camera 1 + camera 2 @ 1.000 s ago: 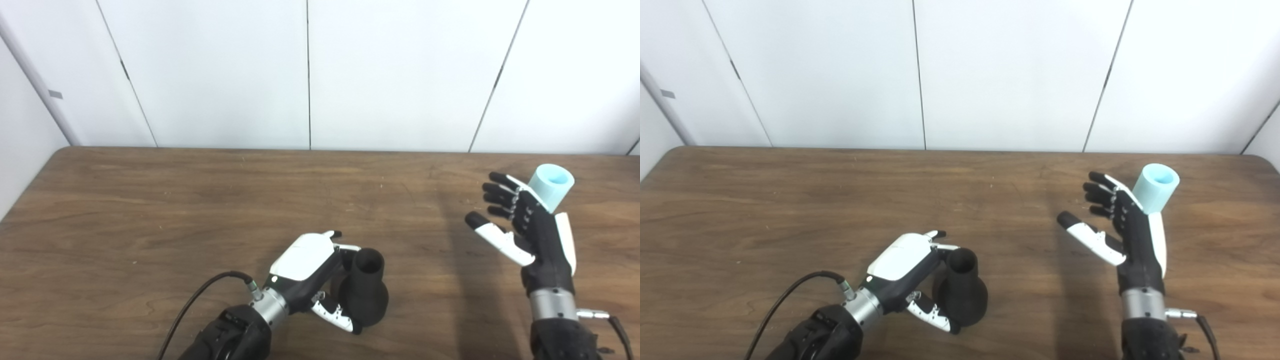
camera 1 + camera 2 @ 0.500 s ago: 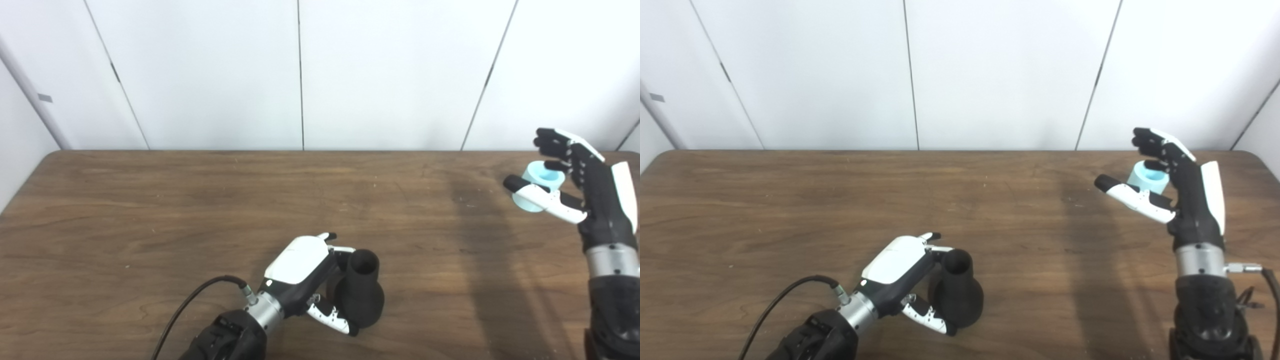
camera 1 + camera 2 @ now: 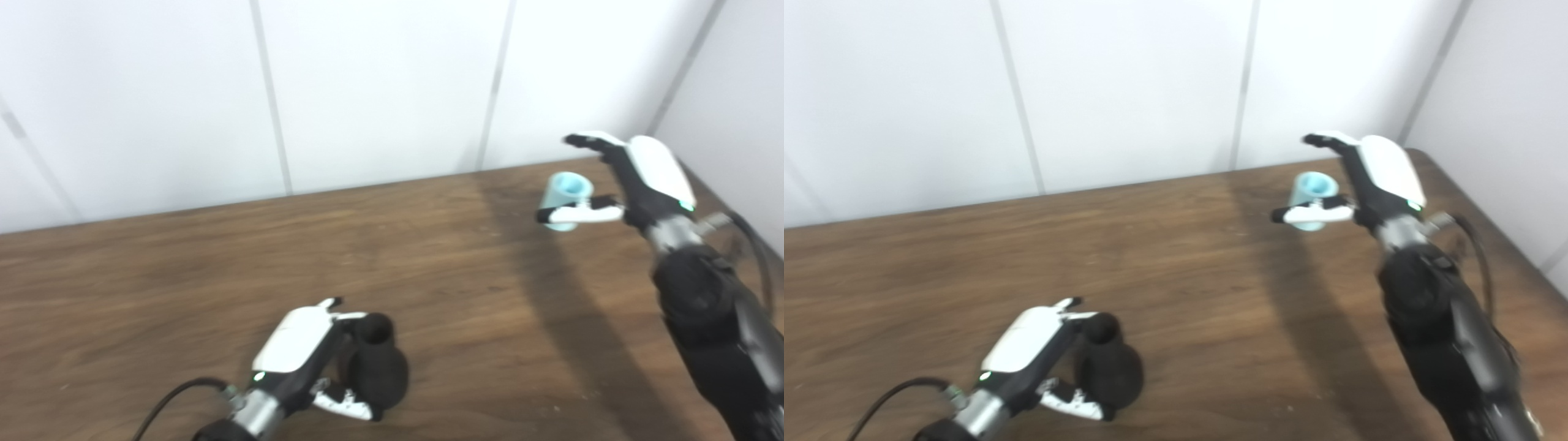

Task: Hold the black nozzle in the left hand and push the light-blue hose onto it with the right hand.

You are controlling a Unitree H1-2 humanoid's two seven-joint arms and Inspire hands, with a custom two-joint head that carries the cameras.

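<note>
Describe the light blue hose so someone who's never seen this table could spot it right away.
Look to the far right corner of the wooden table, near the white wall. There the right hand reaches around a short light-blue hose, the only pale, open-ended tube; the other object is black.
</note>
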